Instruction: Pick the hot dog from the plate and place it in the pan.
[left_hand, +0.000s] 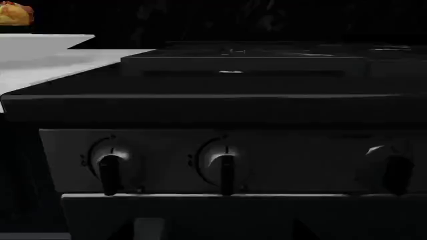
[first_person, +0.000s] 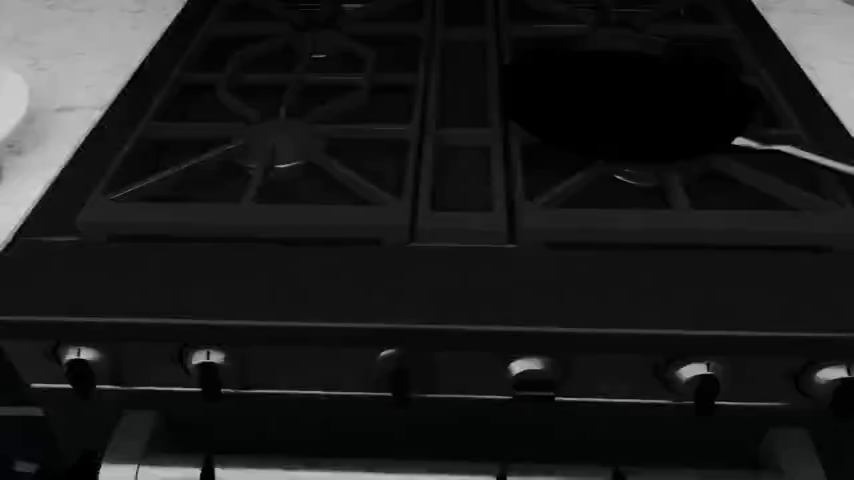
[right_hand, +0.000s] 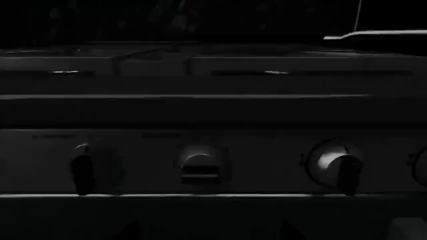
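The hot dog (left_hand: 13, 14) shows only in the left wrist view, as a tan bun with red sauce far off beyond the white counter. The plate (first_person: 6, 100) is a white rim sliver at the head view's left edge. The black pan (first_person: 627, 100) sits on the stove's right front grate, its silvery handle (first_person: 801, 155) pointing right; the handle also shows in the right wrist view (right_hand: 373, 35). My left gripper (left_hand: 213, 236) and right gripper (right_hand: 207, 236) hang low in front of the stove's knob panel. Their dark fingertips barely show, spread apart and empty.
A black gas stove with cast grates (first_person: 280, 140) fills the middle. A row of knobs (first_person: 534, 375) lines its front panel, close before both grippers. Pale marble counter (first_person: 80, 50) lies left of the stove, and more counter (first_person: 821, 30) lies right.
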